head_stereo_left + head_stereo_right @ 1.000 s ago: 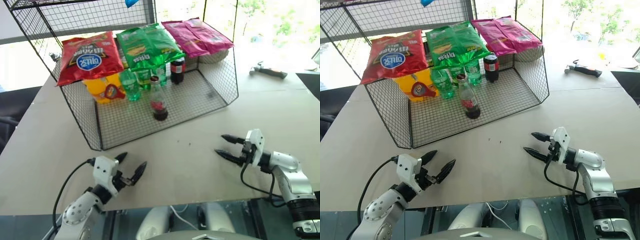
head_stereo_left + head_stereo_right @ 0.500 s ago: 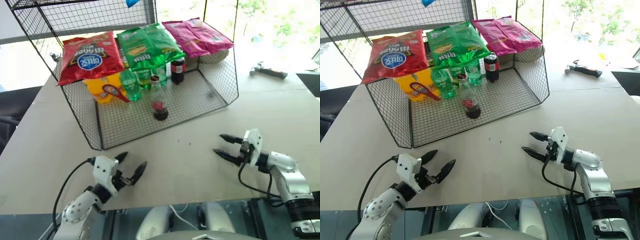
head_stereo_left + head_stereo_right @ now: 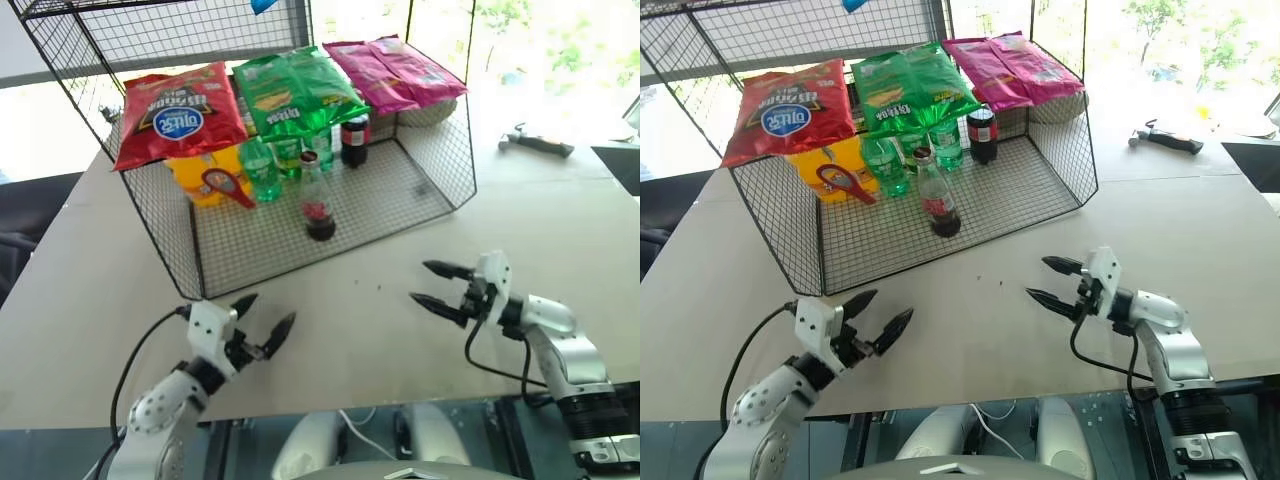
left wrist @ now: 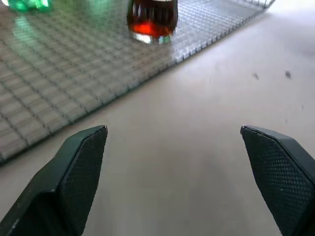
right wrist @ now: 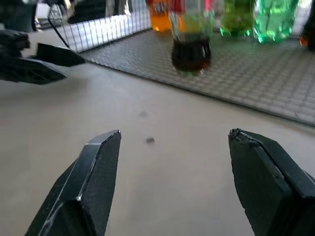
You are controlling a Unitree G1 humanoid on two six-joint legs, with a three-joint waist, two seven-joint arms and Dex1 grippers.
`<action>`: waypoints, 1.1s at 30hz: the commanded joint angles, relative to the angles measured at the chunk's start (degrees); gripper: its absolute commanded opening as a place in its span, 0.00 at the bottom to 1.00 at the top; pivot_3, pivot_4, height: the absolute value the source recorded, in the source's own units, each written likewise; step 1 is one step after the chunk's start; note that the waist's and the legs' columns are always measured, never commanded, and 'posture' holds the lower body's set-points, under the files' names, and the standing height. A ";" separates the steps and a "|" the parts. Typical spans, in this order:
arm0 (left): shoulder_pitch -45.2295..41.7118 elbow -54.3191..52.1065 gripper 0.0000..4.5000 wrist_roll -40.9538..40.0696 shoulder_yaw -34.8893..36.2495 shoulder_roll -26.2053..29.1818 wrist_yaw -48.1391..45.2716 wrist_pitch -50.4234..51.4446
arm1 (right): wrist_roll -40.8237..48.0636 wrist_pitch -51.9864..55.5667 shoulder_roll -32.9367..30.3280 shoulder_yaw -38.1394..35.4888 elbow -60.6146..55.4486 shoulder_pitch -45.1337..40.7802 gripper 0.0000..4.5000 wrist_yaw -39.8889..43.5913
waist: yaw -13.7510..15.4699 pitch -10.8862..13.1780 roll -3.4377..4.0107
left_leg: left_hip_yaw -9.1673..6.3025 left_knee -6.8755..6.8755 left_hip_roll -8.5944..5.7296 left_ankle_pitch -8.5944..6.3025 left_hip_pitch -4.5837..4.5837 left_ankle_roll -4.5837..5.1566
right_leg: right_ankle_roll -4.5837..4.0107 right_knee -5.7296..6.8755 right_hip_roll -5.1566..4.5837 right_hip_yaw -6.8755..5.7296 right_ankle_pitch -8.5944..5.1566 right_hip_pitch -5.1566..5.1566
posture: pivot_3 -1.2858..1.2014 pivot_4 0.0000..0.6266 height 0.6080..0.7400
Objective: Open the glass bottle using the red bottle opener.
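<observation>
Glass bottle (image 3: 318, 207) is seen upright on the floor of the wire basket (image 3: 440, 190) in the head views, with the red bottle opener (image 3: 226, 186) in front of the yellow bag. Left gripper (image 3: 262, 325) and right gripper (image 3: 436, 287) are held over the table (image 3: 90, 280), both open and empty.

In the left wrist view, the bottle's dark base (image 4: 151, 18) is seen beyond parted fingers (image 4: 78, 167).

In the right wrist view, the bottle (image 5: 191, 37) is framed between open fingers (image 5: 93, 172).

The right tool (image 3: 433, 284) has moved leftward; the red bottle opener (image 3: 227, 186) is still in view
</observation>
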 commanded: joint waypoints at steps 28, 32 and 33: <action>-31.02 13.51 1.00 7.14 6.53 -3.50 20.81 -7.43 | 14.09 17.69 4.25 0.87 -18.84 -15.33 0.78 -10.20 | -0.03 0.02 -0.10 | -0.12 0.01 -0.04 0.10 -0.13 0.15 | -0.04 0.04 0.08 -0.05 0.03 -0.22 | 0.52 0.24 0.96; -33.90 15.99 0.88 4.86 6.56 -3.38 17.57 -8.67 | 13.82 17.30 4.42 1.07 -18.91 -14.96 0.80 -10.41 | -0.04 0.00 -0.12 | -0.12 0.04 -0.06 0.11 -0.14 0.14 | -0.04 0.07 0.07 -0.05 0.03 -0.23 | 0.52 0.24 0.96; -34.22 16.39 0.81 4.71 6.55 -3.23 16.81 -8.94 | 13.70 17.20 4.47 1.12 -18.90 -14.88 0.80 -10.46 | -0.05 0.01 -0.12 | -0.12 0.04 -0.06 0.11 -0.14 0.14 | -0.03 0.06 0.07 -0.05 0.03 -0.23 | 0.52 0.24 0.96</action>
